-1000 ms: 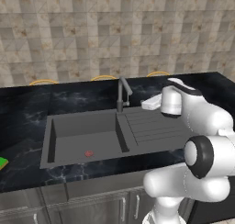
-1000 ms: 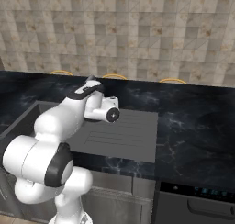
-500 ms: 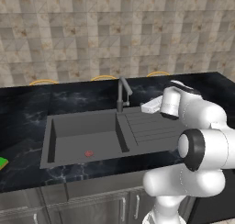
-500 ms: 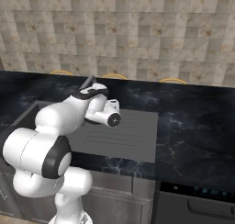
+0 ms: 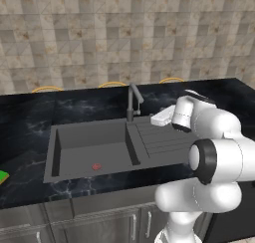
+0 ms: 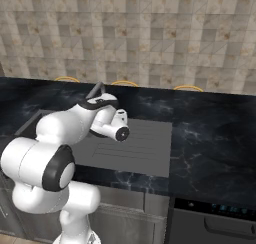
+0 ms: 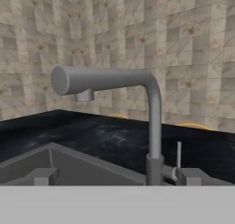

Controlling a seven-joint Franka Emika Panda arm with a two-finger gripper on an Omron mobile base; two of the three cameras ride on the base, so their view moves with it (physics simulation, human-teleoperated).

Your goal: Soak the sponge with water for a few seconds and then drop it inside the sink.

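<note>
The sponge (image 5: 2, 177) is a green sliver on the black counter at the far left edge of the left base view, well away from the arm. The sink (image 5: 90, 137) is a dark grey basin with a red spot (image 5: 96, 166) on its floor and a ribbed drainboard (image 5: 160, 139) to its right. My gripper (image 5: 155, 120) hovers over the drainboard, just right of the grey tap (image 5: 132, 99), and points at it. In the hand view the tap (image 7: 154, 126) stands close ahead, spout to the left, between my wide-apart fingertips (image 7: 43, 176). The gripper (image 7: 117, 178) is open and holds nothing. The water is out of view.
A tiled wall rises behind the black marbled counter (image 5: 30, 112). The tap's thin lever (image 7: 178, 155) stands upright at the right of its base. My white arm arcs over the drainboard (image 6: 142, 145). An oven front (image 6: 215, 215) sits below the counter at the right.
The hand has dipped a little beside the tap, and the elbow has swung slightly. The jaws have stayed open. Nothing else has moved.
</note>
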